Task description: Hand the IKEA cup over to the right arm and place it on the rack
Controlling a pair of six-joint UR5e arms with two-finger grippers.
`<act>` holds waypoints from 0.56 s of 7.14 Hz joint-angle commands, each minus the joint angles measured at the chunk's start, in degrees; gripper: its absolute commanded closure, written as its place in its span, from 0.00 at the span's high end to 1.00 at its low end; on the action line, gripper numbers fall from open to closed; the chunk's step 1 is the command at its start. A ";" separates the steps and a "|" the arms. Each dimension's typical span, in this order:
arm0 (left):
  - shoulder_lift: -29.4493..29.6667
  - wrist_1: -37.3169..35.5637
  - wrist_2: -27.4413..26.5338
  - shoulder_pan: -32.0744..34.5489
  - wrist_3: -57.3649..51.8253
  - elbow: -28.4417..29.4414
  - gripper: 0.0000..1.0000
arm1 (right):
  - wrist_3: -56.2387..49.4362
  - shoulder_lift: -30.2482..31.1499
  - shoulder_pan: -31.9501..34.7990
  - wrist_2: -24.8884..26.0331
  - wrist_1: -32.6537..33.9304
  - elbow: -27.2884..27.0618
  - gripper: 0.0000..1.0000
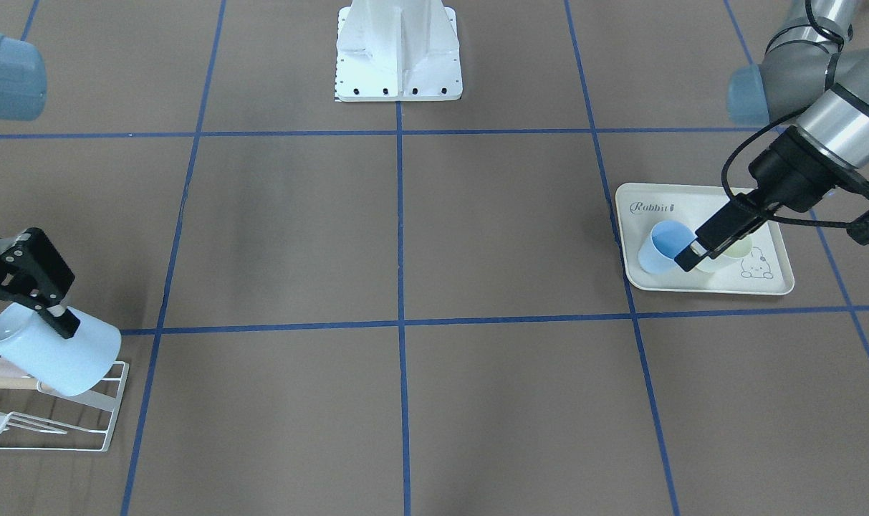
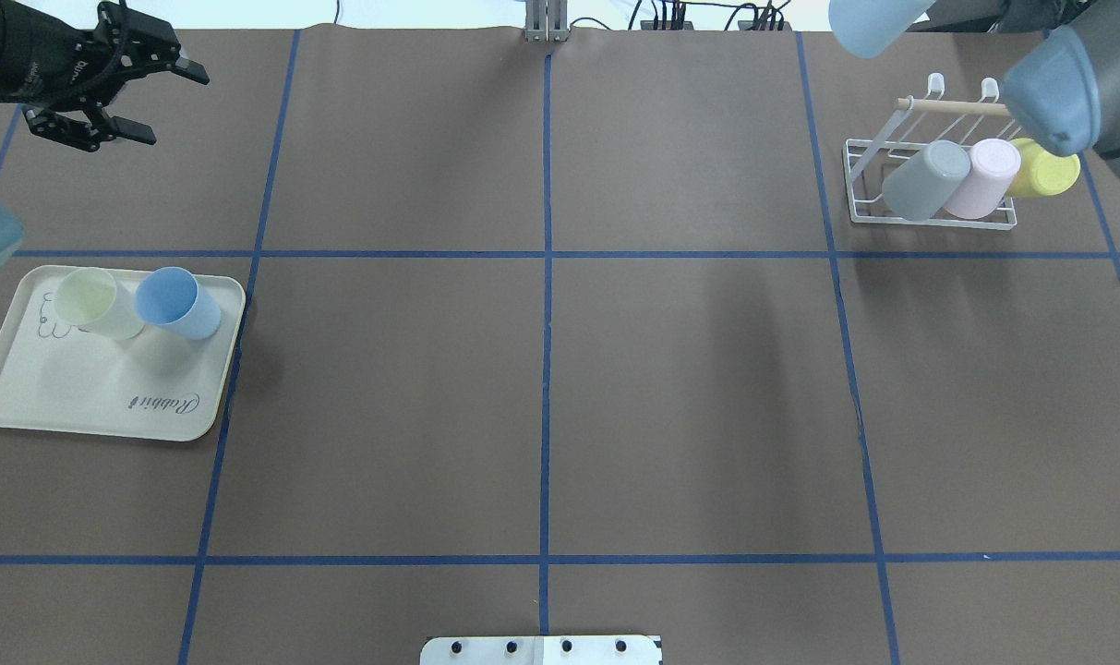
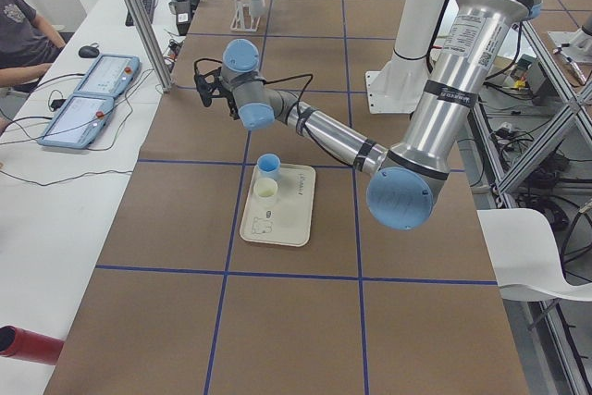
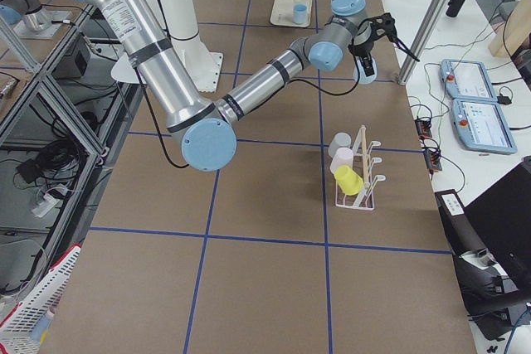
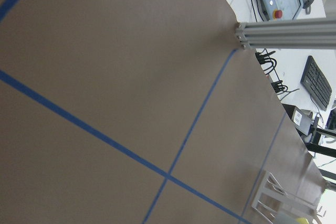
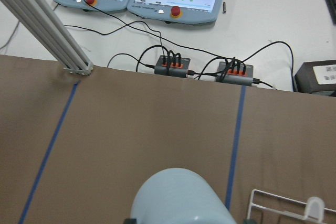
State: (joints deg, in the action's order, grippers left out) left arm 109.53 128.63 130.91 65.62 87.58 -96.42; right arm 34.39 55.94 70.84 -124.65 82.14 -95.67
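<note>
Front-facing view: a pale blue tapered plastic cup (image 1: 58,355), smooth and handleless, is tilted in the right hand (image 1: 47,308), which is clamped on its wall near the base, in the air over the low white wire rack (image 1: 115,419); I judge the hand-over done and the setting-down left. Overhead view: the left hand (image 2: 174,109) is spread and empty, apart from the cream rabbit-print tray (image 2: 24,406), and a grey cup (image 2: 927,178), a pink cup (image 2: 984,177) and a yellow cup (image 2: 1044,171) lean on the rack. Right wrist view: the held cup's rounded body fills the bottom edge, above the brown worktop.
</note>
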 commanded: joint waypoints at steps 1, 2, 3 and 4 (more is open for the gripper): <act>-1.67 -3.21 -2.94 0.47 -6.61 -0.09 1.00 | -9.23 -6.76 4.98 -0.15 8.91 11.65 0.26; -1.86 -3.99 -2.94 0.39 -6.72 -0.09 1.00 | -12.82 -6.98 5.61 -0.59 8.83 16.52 0.26; -1.86 -5.22 -3.38 0.21 -6.89 -0.26 1.00 | -12.68 -7.24 5.71 -0.86 8.65 19.53 0.26; -1.86 -5.32 -3.47 0.12 -6.81 -0.26 1.00 | -12.68 -7.42 5.53 -1.12 8.48 22.08 0.26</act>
State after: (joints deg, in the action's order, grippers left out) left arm 107.72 123.85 127.68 65.86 80.87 -96.63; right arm 22.17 48.91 76.32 -125.43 90.71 -77.18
